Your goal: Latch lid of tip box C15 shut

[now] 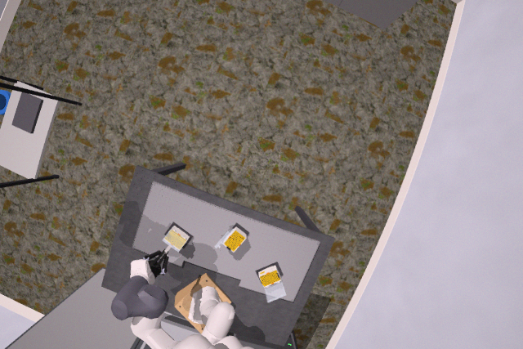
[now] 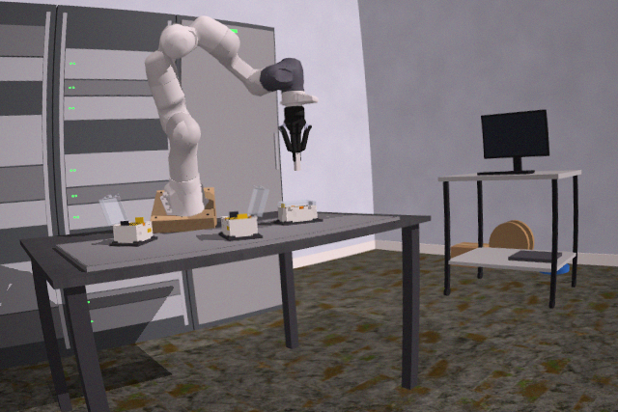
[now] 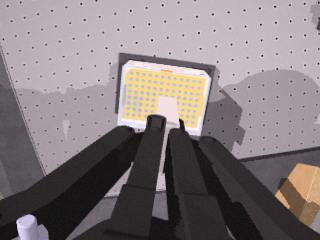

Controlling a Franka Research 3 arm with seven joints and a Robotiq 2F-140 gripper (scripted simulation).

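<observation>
Claw (image 2: 296,164) pressed together with nothing pinched, hanging well above the table (image 2: 349,227) and pointing straight down. Directly below it in the side view, the left tip box (image 2: 297,212) on its holder plate (the one nearest the robot's left). From the wrist: the same box just past the shut fingertips, its yellow insert showing pale through a lid lying down over it. Whether that lid is latched: cannot tell. From above: claw just beside that box's near edge, apart from it.

Middle tip box (image 1: 234,239) and right tip box (image 1: 269,276) well apart from the claw, each with a bright yellow insert uncovered. In the side view, their clear lids (image 2: 258,200) raised behind them.

Stickers too small to read, so no telling which box is C15. All three boxes flat on their dark plates.
</observation>
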